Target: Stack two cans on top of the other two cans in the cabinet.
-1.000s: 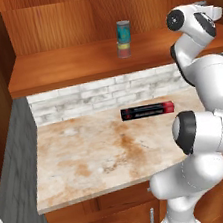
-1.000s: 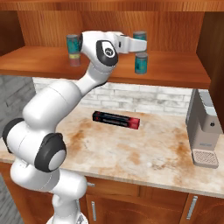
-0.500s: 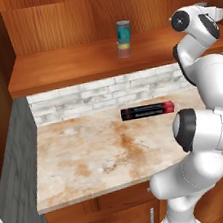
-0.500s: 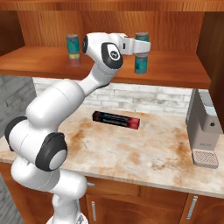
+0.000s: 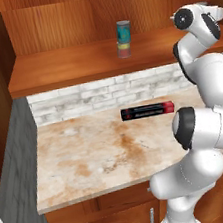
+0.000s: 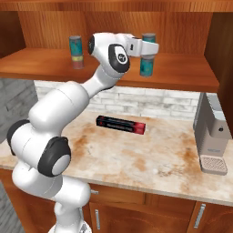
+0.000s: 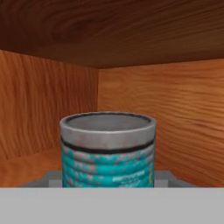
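1. Teal can [image 6: 148, 55] held in gripper [image 6: 146, 48], closed on it, upright above lower teal can [image 6: 147, 67] on cabinet shelf [image 6: 45, 63], rt side.
2. Bench [image 6: 159, 159]: black-red box [image 6: 120, 124] lying flat.
3. Far L on shelf: teal can [image 6: 75, 44] stacked on yellow-red can [image 6: 77, 61].

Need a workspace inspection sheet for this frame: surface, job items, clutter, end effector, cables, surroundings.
Surface: marbled counter, stained; wooden cabinet shelf above.
Job's things: left stack done, teal can on yellow-red can. Right, a teal can held over another teal can; contact between them cannot be told.
Clutter: black-and-red box on counter.
End effector: shut on the upper right can.
Cables: nothing seen.
Surroundings: brick backsplash, grey appliance at counter's right end, lower cabinet doors.
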